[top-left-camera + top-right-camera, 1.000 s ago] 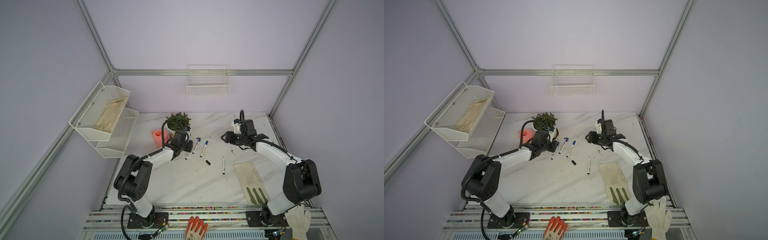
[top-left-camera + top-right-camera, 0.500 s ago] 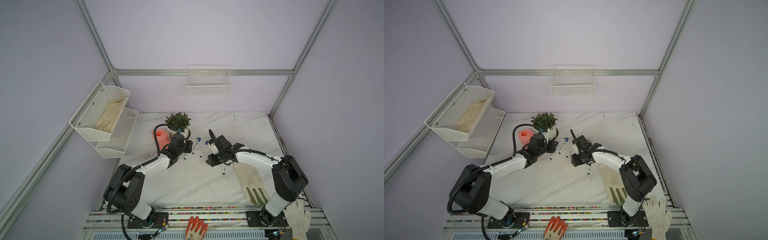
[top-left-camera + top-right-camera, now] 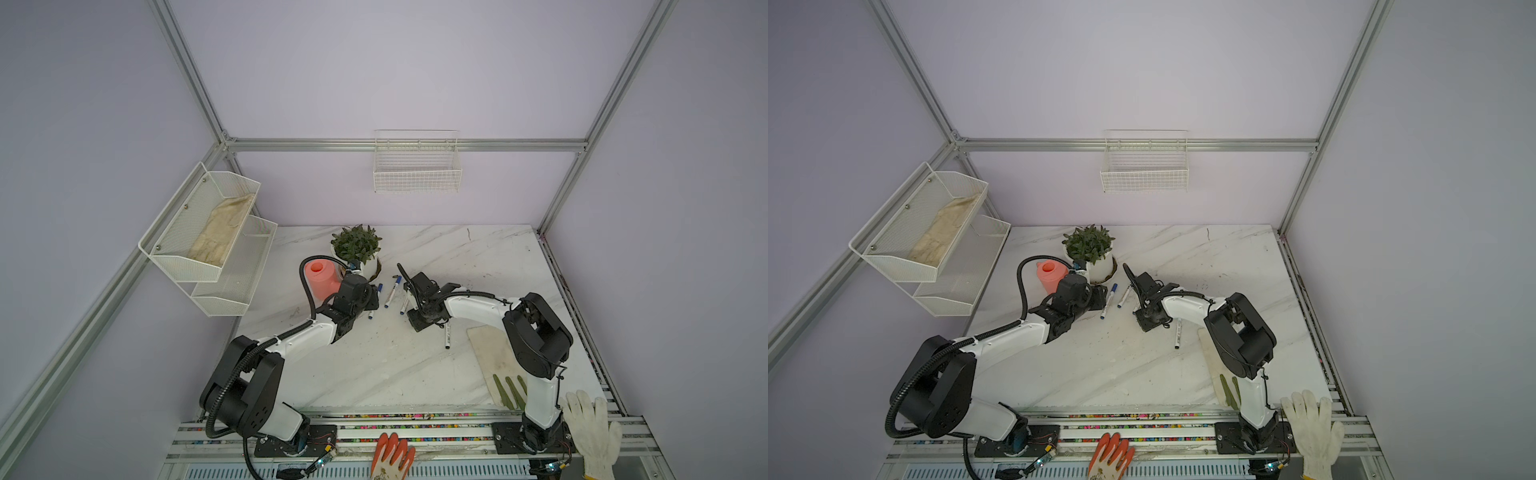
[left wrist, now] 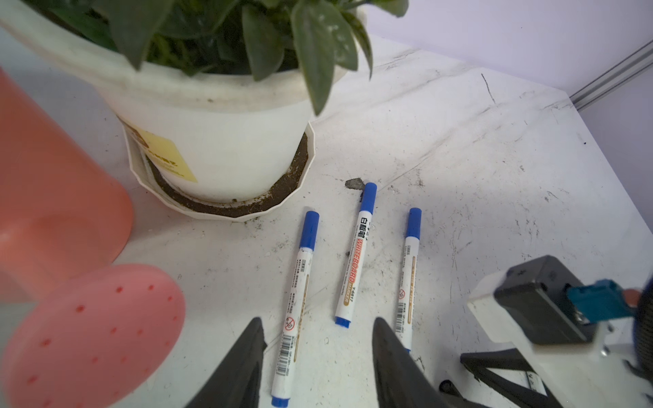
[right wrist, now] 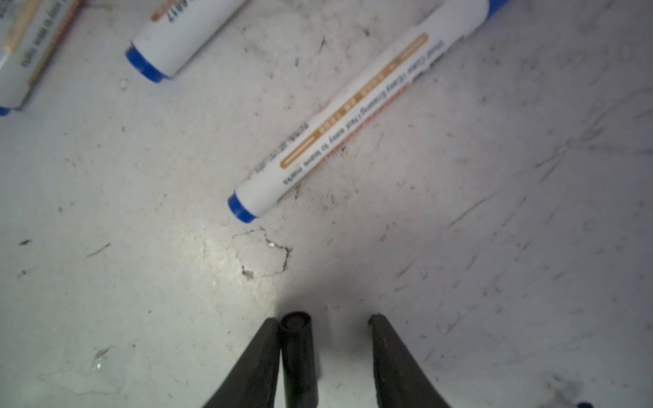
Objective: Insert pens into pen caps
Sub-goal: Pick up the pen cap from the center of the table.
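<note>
Now right claw (image 5: 323, 318) straddles the black cap (image 5: 296, 346), unclamped: centre it, then squeeze; left claw (image 4: 317, 319) hangs released.

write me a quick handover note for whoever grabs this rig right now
Left hand: open, empty, by the blue pens.
Right hand: open around the black cap on the table; cap touches one finger, not gripped yet.
Three blue pens lie capped beside the plant pot; black pen lies apart, nearer the right hand.
Done: blue pens capped.
Left: grip black cap, fit it on black pen.
</note>
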You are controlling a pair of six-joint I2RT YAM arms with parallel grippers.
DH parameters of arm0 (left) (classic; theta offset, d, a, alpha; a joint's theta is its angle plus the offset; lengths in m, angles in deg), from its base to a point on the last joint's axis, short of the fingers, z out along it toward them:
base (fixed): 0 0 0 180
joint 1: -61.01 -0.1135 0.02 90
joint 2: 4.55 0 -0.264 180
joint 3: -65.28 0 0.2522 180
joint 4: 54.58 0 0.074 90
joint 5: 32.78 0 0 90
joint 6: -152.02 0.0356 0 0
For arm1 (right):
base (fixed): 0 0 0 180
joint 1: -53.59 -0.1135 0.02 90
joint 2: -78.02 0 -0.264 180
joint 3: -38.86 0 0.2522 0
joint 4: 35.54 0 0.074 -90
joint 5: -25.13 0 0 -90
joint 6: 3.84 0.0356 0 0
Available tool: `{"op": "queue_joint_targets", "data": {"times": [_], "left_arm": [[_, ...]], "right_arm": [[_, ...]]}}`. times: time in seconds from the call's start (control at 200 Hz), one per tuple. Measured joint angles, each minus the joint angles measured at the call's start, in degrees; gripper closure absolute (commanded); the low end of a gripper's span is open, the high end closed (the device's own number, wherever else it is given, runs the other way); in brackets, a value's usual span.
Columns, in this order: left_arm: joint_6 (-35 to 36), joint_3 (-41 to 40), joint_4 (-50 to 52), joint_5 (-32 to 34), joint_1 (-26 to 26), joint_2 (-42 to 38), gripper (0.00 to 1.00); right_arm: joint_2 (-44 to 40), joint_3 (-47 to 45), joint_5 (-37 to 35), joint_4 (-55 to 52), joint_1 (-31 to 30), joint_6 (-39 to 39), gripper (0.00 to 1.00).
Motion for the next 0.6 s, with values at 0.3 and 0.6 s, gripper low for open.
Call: {"op": "queue_joint_targets", "data": {"times": [0.3, 0.6], "left_arm": [[4.9, -0.2, 2.0, 0.0, 6.8, 0.0, 0.50], [11.9, -0.1, 1.2, -3.2, 12.7, 4.1, 0.49]], "right_arm": [[1.1, 1.4, -2.4, 0.3, -3.0, -0.8, 0.95], [-0.3, 0.8, -1.7, -0.8, -0.7, 0.4, 0.99]]}}
